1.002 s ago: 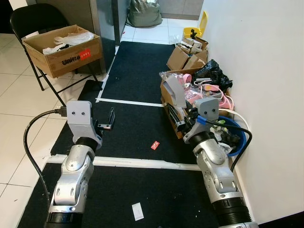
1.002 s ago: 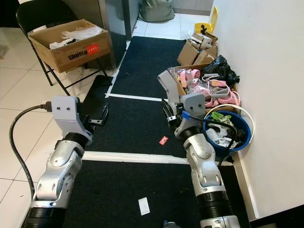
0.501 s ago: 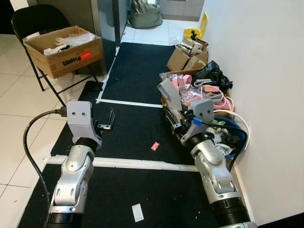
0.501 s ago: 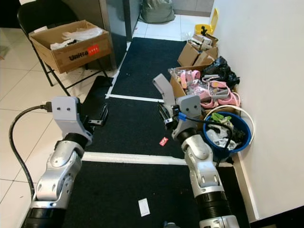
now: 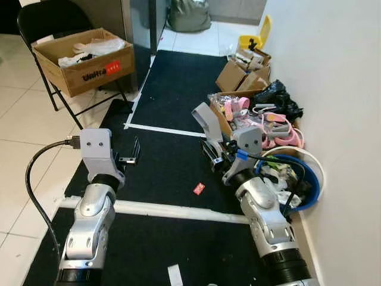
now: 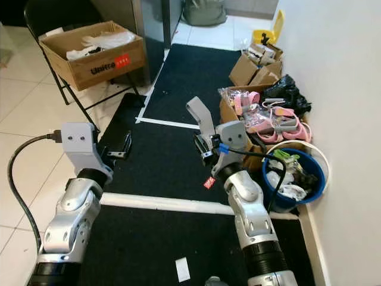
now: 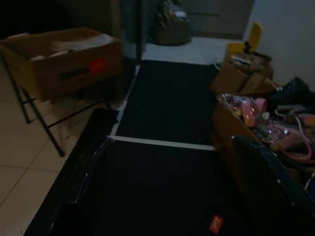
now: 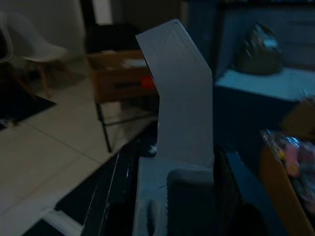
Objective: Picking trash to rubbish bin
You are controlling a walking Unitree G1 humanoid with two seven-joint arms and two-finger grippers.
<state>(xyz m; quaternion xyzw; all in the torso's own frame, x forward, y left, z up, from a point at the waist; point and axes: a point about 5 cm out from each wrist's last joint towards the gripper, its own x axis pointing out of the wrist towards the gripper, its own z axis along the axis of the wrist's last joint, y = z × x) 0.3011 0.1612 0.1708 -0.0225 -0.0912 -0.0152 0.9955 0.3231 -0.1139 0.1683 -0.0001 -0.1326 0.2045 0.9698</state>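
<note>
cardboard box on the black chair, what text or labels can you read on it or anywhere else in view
"Unitree": black print on the side of the brown cardboard box on the black folding chair.
Red label beside it: too small to read.
Small red wrapper on the black mat: print unreadable.

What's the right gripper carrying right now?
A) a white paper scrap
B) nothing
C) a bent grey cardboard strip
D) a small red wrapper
C: the right gripper is shut on the bent grey cardboard strip, while the small red wrapper lies on the black mat.
</note>
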